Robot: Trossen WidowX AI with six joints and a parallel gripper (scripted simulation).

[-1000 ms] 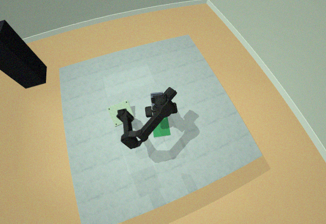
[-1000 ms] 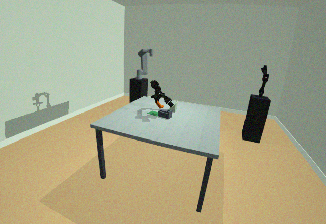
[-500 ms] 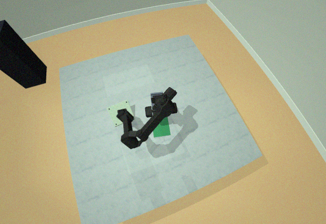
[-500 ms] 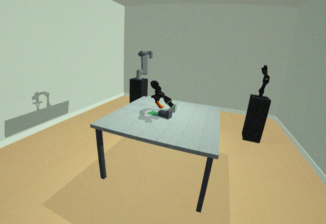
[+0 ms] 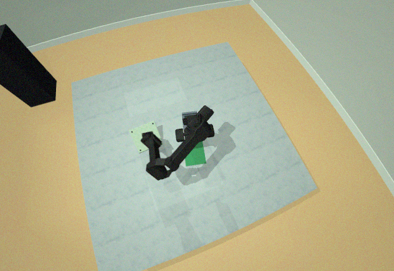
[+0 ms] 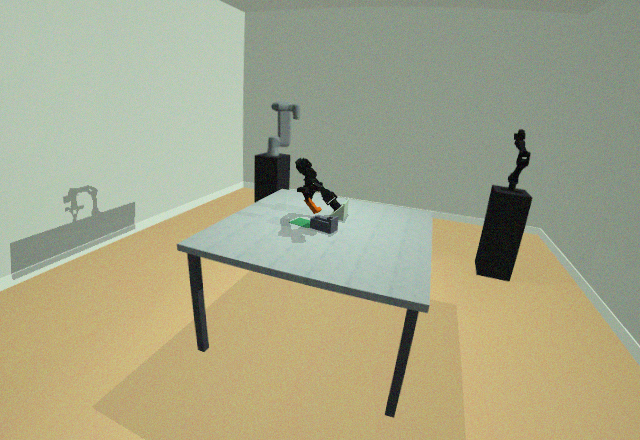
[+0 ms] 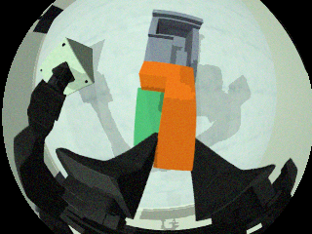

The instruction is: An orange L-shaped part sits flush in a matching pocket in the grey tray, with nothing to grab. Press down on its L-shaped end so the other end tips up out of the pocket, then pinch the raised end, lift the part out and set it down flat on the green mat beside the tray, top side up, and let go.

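Note:
The orange L-shaped part (image 6: 312, 205) (image 7: 178, 129) hangs in the air, tilted, its L-shaped end lower and away from the fingers. My gripper (image 7: 174, 139) is shut on its straight end, one black finger on each side. The grey tray (image 6: 324, 224) (image 7: 159, 50) stands on the table with its pocket showing empty in the wrist view. The green mat (image 5: 195, 158) (image 6: 299, 222) (image 7: 146, 117) lies flat beside the tray; the part and arm cover some of it. In the top view the arm hides the part and much of the tray.
The arm's pale base plate (image 5: 135, 135) (image 6: 343, 210) (image 7: 75, 83) stands on the table (image 5: 127, 204) (image 6: 361, 264) to one side of the tray and mat. Two black pedestals (image 6: 502, 233) (image 6: 266, 177) with other arms stand off the table.

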